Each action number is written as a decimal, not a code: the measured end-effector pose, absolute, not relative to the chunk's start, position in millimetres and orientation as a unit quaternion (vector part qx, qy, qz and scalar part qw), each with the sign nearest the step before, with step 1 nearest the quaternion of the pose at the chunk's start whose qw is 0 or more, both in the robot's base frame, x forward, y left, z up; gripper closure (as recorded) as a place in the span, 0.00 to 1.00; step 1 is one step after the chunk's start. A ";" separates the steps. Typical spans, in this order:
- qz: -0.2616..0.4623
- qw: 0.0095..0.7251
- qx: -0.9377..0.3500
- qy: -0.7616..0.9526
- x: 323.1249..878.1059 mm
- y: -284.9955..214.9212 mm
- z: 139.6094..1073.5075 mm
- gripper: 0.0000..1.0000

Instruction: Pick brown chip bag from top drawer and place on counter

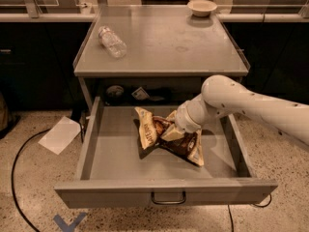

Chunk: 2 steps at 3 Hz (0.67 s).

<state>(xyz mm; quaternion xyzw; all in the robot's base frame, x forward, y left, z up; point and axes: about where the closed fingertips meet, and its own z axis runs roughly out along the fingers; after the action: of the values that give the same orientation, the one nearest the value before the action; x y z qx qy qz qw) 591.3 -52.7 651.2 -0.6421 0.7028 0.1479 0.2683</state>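
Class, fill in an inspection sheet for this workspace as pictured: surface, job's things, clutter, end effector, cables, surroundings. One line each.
Surface: the counter, grey metal, has a clear bottle lying on its side at the left and a pale bowl at its far right edge.
Job's things: the brown chip bag lies crumpled in the open top drawer, not yet on the counter.
Clutter: small dark items behind the drawer, under the counter, too dim to name.
End effector: the end effector is down in the drawer, at the bag's middle.
Cables: a black cable loops on the floor at left.
Surroundings: a sheet of paper and a blue tape mark on the floor.
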 end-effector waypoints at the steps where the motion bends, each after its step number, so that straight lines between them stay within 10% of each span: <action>1: 0.143 0.291 -0.638 0.698 586.8 -52.2 690.0 1.00; 2: 0.132 0.304 -0.639 0.694 575.9 -40.7 744.0 1.00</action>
<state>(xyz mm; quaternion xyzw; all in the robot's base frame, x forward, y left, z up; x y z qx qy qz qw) 575.9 -40.7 744.0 -0.6393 0.6938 0.1320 0.3043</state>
